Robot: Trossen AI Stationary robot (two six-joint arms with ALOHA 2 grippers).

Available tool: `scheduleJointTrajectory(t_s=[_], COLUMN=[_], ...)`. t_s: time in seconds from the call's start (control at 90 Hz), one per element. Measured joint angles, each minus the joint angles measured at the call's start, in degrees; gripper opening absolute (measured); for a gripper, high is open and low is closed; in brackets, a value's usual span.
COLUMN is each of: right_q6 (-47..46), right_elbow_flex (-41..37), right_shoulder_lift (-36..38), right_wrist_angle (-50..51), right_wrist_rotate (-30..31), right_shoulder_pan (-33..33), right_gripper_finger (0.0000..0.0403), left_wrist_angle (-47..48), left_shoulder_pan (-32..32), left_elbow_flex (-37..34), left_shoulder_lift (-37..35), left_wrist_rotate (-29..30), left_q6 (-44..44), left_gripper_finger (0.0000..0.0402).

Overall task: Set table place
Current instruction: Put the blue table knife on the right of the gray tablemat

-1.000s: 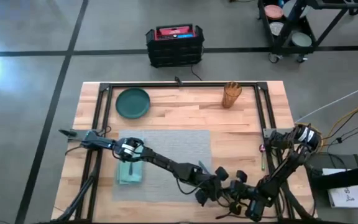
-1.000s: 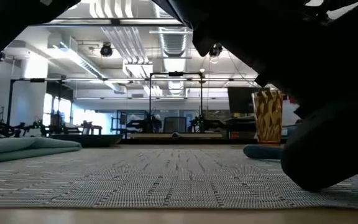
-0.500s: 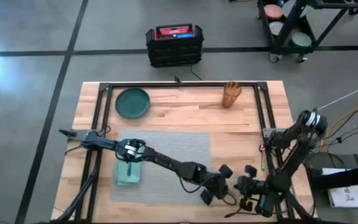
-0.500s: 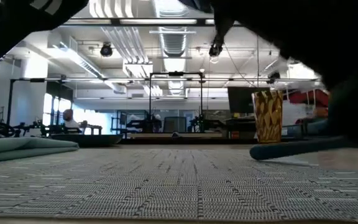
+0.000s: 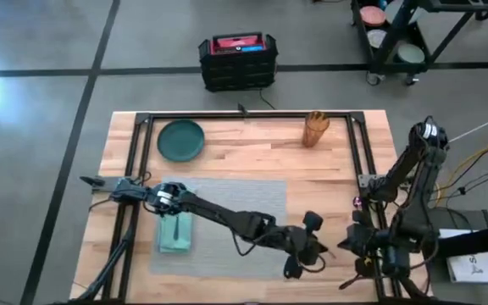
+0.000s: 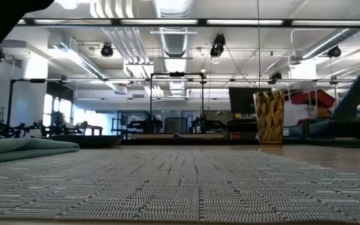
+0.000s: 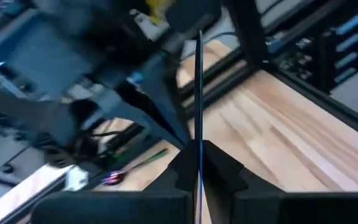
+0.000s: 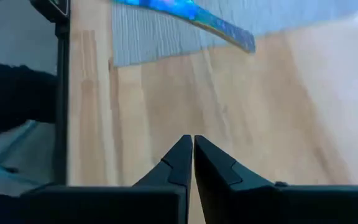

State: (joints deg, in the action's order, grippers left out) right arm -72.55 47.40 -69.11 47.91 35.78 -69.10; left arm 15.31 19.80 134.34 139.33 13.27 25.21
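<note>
left arm carries the utensil, right arm backs off

since the earlier frame the right arm has pulled away toward its own side and lifted its elbow, and the left arm has swung out to the near right corner of the placemat (image 5: 227, 203).

on the left, a teal napkin (image 5: 176, 233) lies on the placemat's left part. the placemat lies flat on the bench (image 5: 329, 169), and the dark green plate (image 5: 181, 140) and the patterned cup (image 5: 315, 129) stand off it, by the far edge.

next comes the left gripper (image 7: 199, 152), just past the placemat's right edge. it is clamped on a thin utensil (image 7: 199, 87), which sticks straight forward from the fingers, seen edge-on. the placemat therefore lies to this gripper's left, back along its own arm. i judge that the utensil must be turned to lie along the placemat's short side before it is put down.

on the right, the right gripper (image 8: 192, 146) hangs over bare wood with its fingers pressed together and nothing between them. a second utensil (image 7: 135, 165) lies by that arm's base.
</note>
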Motion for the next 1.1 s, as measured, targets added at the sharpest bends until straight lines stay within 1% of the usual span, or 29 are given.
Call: scheduleJointTrajectory(t_s=[0.111,0.167,0.267,0.333,0.389,0.467,0.567,0.667,0.778,0.878,0.956,1.022,1.1], right_q6=[5.67,8.4,10.57,11.61,13.51,17.47,22.98,25.64,28.62,31.39,32.89,32.99,33.38], right_elbow_flex=[-0.07,-0.04,-0.07,-0.04,-0.07,-0.04,-0.04,-0.04,-0.04,-0.04,-0.04,-0.04,-0.04], right_shoulder_lift=[-0.49,-0.31,0.19,0.17,-0.04,-0.19,-0.34,-0.34,-0.34,-0.41,-0.36,-0.41,-0.44], right_wrist_angle=[-0.08,-0.2,-0.77,-1.94,-3.74,-7.11,-11.52,-15.17,-18.53,-20.91,-22.05,-21.42,-20.84], right_wrist_rotate=[9.56,15.65,25.26,29.66,31.64,32.49,30.51,28.35,26.58,25.17,24.52,23.84,23.76], right_shoulder_pan=[-0.02,0.0,0.13,0.43,1.19,2.91,5.04,6.84,8.37,9.11,9.19,9.51,9.53], right_gripper_finger=[0.0041,0.0064,0.0109,0.0137,0.0157,0.0177,0.0188,0.0189,0.018,0.0166,0.0148,0.0122,0.0076], left_wrist_angle=[0.76,0.92,2.66,2.72,2.82,2.79,2.87,1.94,-0.07,-0.28,-0.24,-0.27,-0.26], left_shoulder_pan=[0.02,0.02,0.02,0.06,0.06,0.08,0.08,0.08,0.08,0.08,0.08,0.08,0.08], left_elbow_flex=[0.0,0.0,0.0,0.0,0.0,-0.06,-0.22,-0.24,-0.24,-0.24,-0.24,-0.24,-0.24], left_shoulder_lift=[-2.65,-4.0,-6.09,-6.59,-6.86,-6.91,-6.93,-6.93,-6.95,-6.95,-6.95,-6.95,-6.95], left_wrist_rotate=[2.39,3.69,5.3,6.2,6.37,6.59,7.08,7.13,7.2,7.21,7.2,7.2,7.2], left_q6=[-2.44,-4.59,-10.64,-13.31,-14.3,-15.76,-16.9,-16.99,-17.04,-17.02,-17.01,-17.01,-16.85], left_gripper_finger=[0.0,0.0,0.0,0.0,0.0,0.0,0.0,0.0,0.0,0.0,0.0,0.0,0.0])
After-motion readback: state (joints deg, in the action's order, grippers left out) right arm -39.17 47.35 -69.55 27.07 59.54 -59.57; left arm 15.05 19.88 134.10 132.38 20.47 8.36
